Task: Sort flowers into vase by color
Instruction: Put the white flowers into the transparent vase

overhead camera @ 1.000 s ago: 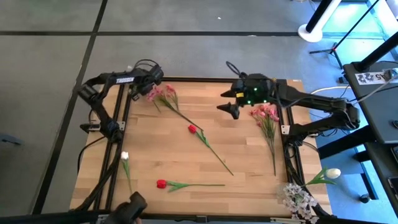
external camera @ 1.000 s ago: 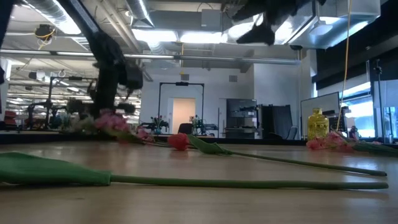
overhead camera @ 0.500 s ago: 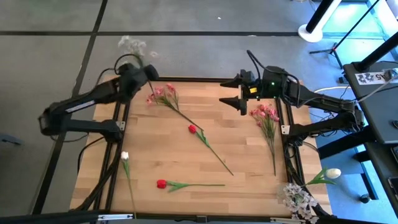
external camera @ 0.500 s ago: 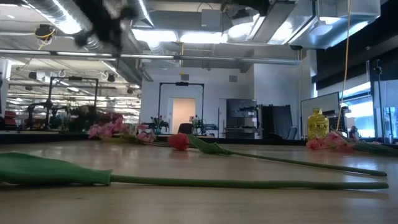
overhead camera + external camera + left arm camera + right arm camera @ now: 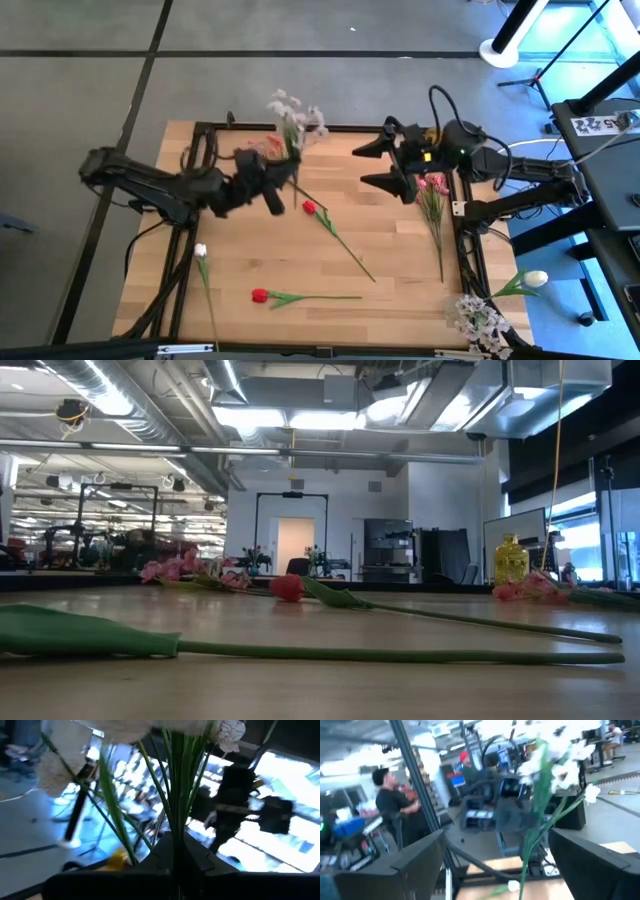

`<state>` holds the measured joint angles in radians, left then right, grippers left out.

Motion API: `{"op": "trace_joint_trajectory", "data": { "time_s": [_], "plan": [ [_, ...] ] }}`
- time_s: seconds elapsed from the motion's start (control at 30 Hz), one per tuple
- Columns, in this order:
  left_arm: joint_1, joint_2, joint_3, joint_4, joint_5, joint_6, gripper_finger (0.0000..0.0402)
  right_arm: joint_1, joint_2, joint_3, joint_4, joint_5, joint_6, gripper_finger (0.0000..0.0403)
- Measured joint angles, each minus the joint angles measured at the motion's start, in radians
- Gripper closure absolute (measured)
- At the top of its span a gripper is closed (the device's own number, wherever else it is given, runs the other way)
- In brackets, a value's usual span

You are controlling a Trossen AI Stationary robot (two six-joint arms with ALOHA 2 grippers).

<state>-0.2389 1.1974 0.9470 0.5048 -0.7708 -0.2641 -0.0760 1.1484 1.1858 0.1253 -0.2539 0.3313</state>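
Gripping 1 white spray (image 5: 293,112), left pincer (image 5: 274,180) is clamped; right pincer (image 5: 388,166) gapes; 2 red tulips (image 5: 309,208) lie.

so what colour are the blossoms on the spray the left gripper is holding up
White, tiny blossoms on thin green stems, clearest in the high view.

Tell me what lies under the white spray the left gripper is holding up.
Under the white spray the high view shows the table's far edge and bits of a pink spray. The left gripper, shut on the stems, and its arm cover the rest.
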Motion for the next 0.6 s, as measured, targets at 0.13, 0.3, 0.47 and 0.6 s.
{"op": "trace_joint_trajectory", "data": {
  "time_s": [0.13,0.3,0.47,0.6],
  "plan": [
    [-0.038,0.108,0.003,0.174,0.038,0.012,0.0396,0.074,0.010,0.000,0.033,0.086,0.026,0.0052],
    [-0.037,0.226,0.001,0.383,0.127,0.010,0.0392,0.153,0.078,-0.001,0.031,0.158,-0.001,0.0052],
    [-0.037,0.288,0.001,0.425,0.155,-0.034,0.0391,0.198,0.142,0.000,0.108,0.213,0.003,0.0052],
    [-0.060,0.291,0.001,0.432,0.160,-0.040,0.0390,0.201,0.186,0.000,0.156,0.272,0.002,0.0052]
  ]
}}
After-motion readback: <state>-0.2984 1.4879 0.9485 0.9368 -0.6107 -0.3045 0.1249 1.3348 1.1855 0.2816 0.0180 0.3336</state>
